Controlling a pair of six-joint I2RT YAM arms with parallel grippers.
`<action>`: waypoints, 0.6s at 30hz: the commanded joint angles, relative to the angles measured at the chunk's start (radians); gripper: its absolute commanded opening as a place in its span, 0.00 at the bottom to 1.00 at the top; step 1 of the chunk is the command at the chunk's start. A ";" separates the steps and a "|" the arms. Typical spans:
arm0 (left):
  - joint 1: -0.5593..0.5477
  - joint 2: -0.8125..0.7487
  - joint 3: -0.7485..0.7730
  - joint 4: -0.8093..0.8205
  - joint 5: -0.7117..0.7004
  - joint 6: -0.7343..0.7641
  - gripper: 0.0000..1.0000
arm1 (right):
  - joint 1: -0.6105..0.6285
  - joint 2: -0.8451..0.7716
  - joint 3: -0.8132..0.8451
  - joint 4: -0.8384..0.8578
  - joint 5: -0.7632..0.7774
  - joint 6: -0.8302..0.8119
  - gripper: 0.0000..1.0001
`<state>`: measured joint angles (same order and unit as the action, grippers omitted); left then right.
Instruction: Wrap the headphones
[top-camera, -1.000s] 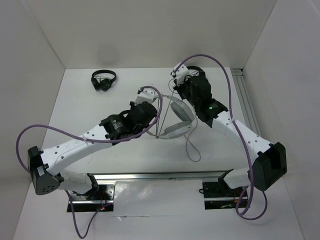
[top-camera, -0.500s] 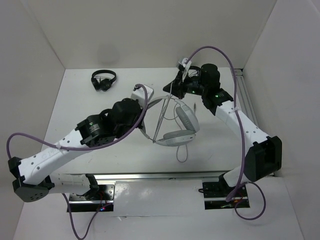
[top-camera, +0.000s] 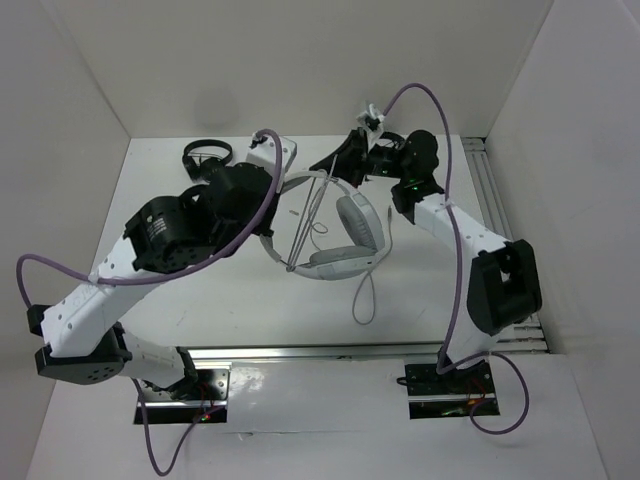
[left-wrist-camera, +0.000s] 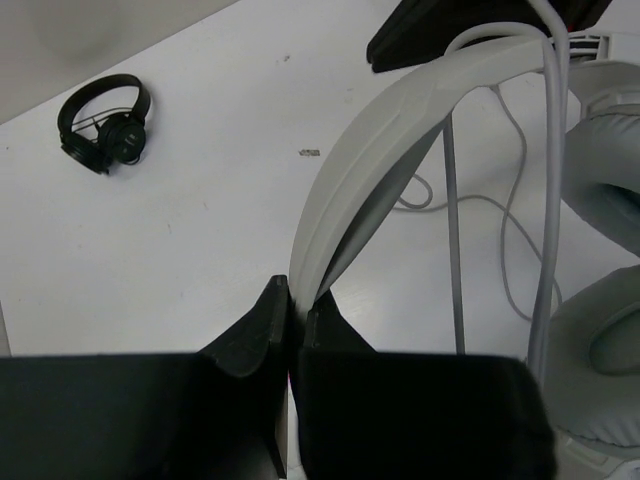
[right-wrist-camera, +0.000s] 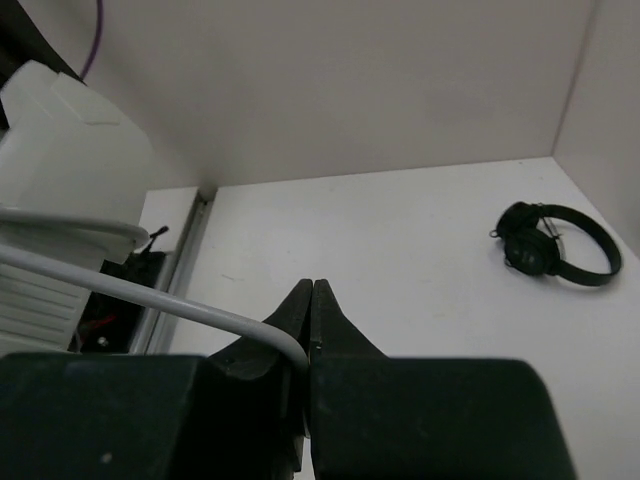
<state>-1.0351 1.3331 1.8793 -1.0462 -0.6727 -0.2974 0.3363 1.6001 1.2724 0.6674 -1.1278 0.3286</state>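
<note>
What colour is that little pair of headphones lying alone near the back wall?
The small headphones are black, clearest in left wrist view.

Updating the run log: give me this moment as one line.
left hand: shut on headphones headband | right hand: shut on cable | cable: straight strands across headband, loose tail on table

1. From above, the black headphones (top-camera: 204, 151) at 10 o'clock sat partly hidden behind the left arm (top-camera: 180, 225).
2. At 3 o'clock, the left wrist view's edge cut off both earcups (left-wrist-camera: 605, 175) of the white headphones (left-wrist-camera: 355, 170).
</note>
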 joint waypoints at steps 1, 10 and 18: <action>-0.049 -0.025 0.238 -0.087 0.168 -0.057 0.00 | 0.013 0.133 -0.038 0.354 0.149 0.302 0.04; -0.049 0.010 0.285 -0.044 0.055 -0.189 0.00 | 0.164 0.464 0.058 0.855 0.221 0.648 0.21; 0.147 0.048 0.354 -0.044 0.044 -0.253 0.00 | 0.199 0.617 -0.033 0.991 0.249 0.676 0.06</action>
<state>-0.9585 1.3884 2.1902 -1.2354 -0.6338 -0.4591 0.5262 2.2341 1.2686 1.2636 -0.9165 0.9649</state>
